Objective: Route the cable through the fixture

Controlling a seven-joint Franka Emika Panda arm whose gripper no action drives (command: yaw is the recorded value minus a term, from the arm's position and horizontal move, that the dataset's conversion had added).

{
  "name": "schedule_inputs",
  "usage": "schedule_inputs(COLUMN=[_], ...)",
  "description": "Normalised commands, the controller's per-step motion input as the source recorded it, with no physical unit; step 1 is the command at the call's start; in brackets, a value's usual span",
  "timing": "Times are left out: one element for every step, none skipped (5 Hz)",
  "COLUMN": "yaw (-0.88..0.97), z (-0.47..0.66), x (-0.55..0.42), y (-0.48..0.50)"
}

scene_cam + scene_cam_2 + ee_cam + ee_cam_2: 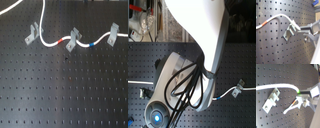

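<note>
Cable: the white cable (50,44) snakes across the black perforated bench (65,95) in the first exterior view, red band (61,39) and blue band (92,44) either side of the middle clip.
Fixture: the middle clip (75,38) already carries the cable between the two bands, by my read; the clip at the first exterior view's left (34,32) has the cable curving just beside it, and the clip at its right (113,32) has the cable running on past it.
Tool: in the second wrist view the tool (303,97) looks clamped on the cable near a green mark, fingers (304,93) drawn together around it.
Why held there: I'd say pinching close to a clip (271,100) keeps the limp cord stiff enough to steer into a slot.
Second exterior view: the arm (203,40) fills the frame; only a clip (240,85) and a stretch of cable show.
Progress: well along, though which clip remains I cannot tell.
</note>
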Motion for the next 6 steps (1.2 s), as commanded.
schedule_inputs(yaw=[0.00,-0.17,-0.29,-0.28,-0.26,-0.27], z=[0.03,0.24,0.41,0.45,0.39,0.32], x=[0.065,-0.177,-0.223,-0.260,-0.249,-0.225], y=[0.055,-0.115,0.125,0.217,0.219,0.178])
